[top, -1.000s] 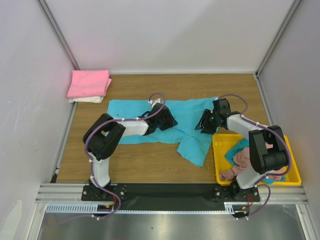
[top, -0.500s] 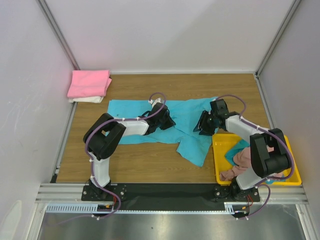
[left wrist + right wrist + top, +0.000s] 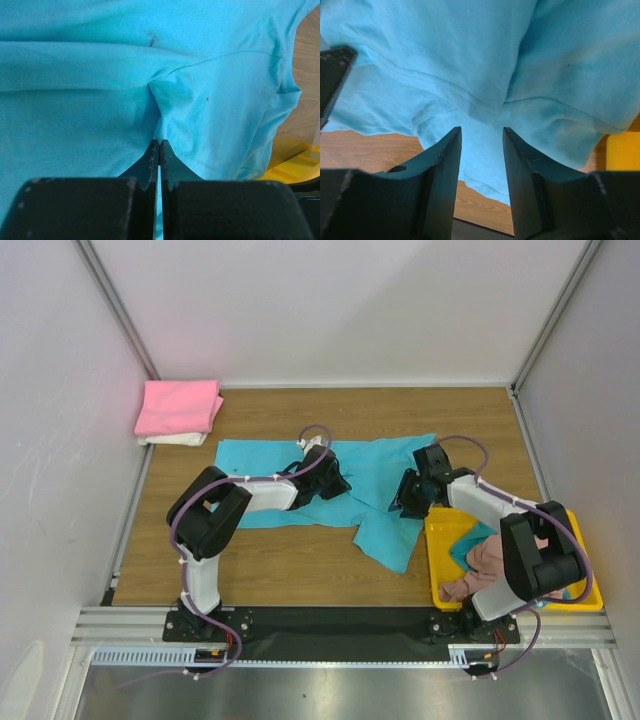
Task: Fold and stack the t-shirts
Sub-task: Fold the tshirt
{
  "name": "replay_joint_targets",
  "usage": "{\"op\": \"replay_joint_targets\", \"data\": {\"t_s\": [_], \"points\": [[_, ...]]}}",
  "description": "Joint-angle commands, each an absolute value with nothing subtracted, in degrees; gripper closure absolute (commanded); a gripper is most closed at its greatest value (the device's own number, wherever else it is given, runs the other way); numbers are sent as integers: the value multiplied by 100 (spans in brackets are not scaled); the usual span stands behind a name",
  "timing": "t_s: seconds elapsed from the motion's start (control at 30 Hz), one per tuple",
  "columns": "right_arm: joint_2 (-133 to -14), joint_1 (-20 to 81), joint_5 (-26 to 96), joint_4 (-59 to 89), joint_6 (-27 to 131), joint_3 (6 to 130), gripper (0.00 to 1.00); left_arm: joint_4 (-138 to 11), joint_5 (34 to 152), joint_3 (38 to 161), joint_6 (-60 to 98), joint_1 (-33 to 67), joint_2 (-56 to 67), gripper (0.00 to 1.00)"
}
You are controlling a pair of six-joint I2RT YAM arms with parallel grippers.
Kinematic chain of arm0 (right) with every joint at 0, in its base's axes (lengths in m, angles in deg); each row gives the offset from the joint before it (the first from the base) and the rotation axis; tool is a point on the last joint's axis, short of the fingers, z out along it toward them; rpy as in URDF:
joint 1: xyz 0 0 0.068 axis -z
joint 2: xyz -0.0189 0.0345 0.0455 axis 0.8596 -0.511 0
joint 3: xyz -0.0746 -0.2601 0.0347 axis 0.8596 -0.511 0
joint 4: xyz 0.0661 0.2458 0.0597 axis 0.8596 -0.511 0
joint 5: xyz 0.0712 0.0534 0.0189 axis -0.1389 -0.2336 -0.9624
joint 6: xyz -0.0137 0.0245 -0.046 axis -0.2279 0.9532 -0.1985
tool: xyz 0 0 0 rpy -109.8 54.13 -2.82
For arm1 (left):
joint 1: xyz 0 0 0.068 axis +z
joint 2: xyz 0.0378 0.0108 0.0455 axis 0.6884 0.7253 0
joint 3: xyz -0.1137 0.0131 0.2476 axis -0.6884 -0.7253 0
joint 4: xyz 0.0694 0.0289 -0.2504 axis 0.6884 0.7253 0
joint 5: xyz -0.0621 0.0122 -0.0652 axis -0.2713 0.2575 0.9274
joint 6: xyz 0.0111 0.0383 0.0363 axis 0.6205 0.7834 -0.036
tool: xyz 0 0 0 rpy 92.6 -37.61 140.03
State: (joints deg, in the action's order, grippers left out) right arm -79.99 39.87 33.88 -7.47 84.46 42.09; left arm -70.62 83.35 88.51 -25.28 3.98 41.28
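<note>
Turquoise t-shirt spread mid-table, pinched by the left gripper.
Overhead only: bright pink t-shirt folded on cream white t-shirt, far left. The left wrist view shows jaws clenched on a cloth ridge. The right gripper is released above a seam, beside the yellow tray.

The turquoise shirt lay spread, rumpled — bright pink shirt folded atop cream shirt; dusty pink shirt and teal shirt crumpled together.
</note>
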Motion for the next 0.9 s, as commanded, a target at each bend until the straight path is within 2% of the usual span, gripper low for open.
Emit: {"op": "replay_joint_targets", "data": {"t_s": [0.0,0.67,0.73,0.87], "points": [[-8059,3888,3604,-714,8593,4163,57,-7246,8263,9021,-2594,351,4084,100],[-8402,3827,3640,-380,8610,4172,67,-7246,8333,9047,-2532,369,4084,100],[-8411,3818,3613,-363,8619,4172,76,-7228,8333,9065,-2524,369,4084,100],[-8262,3818,3631,-450,8628,4225,100,-7185,8342,9100,-2471,369,4049,100]]}}
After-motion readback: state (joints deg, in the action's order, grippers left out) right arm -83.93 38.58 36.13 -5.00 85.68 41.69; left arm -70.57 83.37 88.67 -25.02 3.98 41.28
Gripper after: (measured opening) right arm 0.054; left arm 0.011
